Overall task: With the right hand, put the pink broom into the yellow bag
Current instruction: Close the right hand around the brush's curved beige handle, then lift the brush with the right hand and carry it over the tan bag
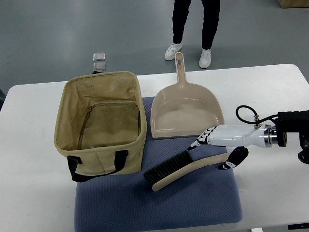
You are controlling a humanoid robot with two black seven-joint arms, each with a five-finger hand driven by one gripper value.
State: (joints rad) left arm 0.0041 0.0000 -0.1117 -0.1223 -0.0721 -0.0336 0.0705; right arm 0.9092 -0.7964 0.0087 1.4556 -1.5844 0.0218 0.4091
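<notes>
Lying on a blue mat (159,208) on the white desk (29,193), the pink broom (186,166) points its dark bristles toward the yellow bag (104,150) and its handle toward the right hand (219,147). Its long axis runs diagonally, from the near left up to the far right. The right hand, reaching in from the right edge, hovers directly over the handle end, fingers spread and holding nothing, so it appears poised to close on the handle. The open bag stands just left of the bristles. A pink dustpan (186,108) rests beyond the broom. A person's legs (193,24) stand behind the desk. No legible writing or brand shows.
</notes>
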